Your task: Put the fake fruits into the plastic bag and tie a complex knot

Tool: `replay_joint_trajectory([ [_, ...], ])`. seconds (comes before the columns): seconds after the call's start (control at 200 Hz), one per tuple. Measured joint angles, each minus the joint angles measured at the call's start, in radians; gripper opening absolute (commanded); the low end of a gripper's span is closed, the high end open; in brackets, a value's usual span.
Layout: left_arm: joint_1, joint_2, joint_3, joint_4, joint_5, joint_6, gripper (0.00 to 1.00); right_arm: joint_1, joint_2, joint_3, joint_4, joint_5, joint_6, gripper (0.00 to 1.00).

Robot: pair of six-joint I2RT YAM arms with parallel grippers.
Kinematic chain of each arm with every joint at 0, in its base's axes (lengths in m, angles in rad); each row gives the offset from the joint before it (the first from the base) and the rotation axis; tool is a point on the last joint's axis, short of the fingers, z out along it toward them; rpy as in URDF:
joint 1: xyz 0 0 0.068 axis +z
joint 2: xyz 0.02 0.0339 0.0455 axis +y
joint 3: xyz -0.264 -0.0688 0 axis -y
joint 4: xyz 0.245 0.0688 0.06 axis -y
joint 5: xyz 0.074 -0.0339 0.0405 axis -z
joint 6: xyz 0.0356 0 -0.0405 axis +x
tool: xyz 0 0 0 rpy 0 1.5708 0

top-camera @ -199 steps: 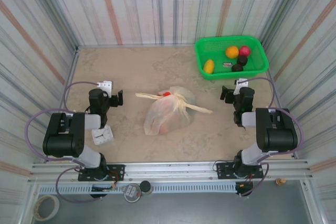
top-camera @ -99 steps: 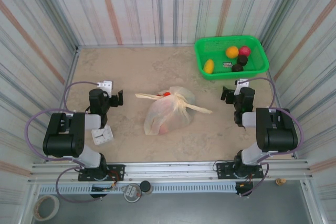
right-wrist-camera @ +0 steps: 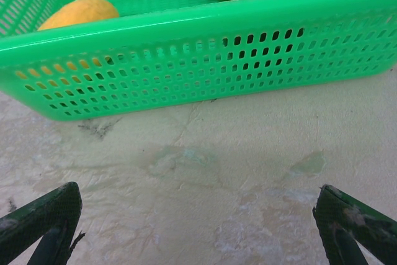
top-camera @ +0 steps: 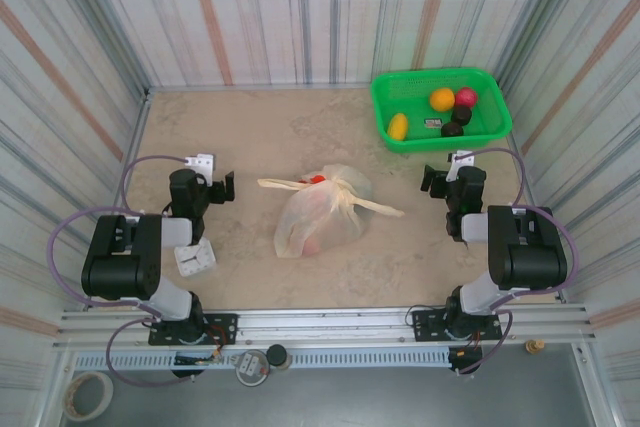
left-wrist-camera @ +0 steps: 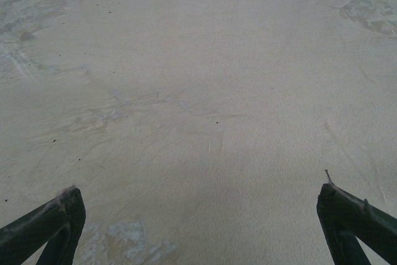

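Thin translucent plastic bag [top-camera: 320, 215]; glossy perforated plastic basket [right-wrist-camera: 198, 54].

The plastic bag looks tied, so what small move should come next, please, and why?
Probably no new grasp: I would leave the left gripper and right gripper open and parked. The plastic bag lies closed by a knot with tails out, fruit showing inside it. A few fake fruits sit in the green basket, but adding them would mean untying.
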Motion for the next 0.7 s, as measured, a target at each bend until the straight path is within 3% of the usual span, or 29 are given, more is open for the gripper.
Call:
replay_joint_trajectory([
  [0.701,-0.008,0.0,0.0,0.0,-0.01,0.0,0.99,0.0,0.0,0.0,0.0,0.0,0.0,0.99],
])
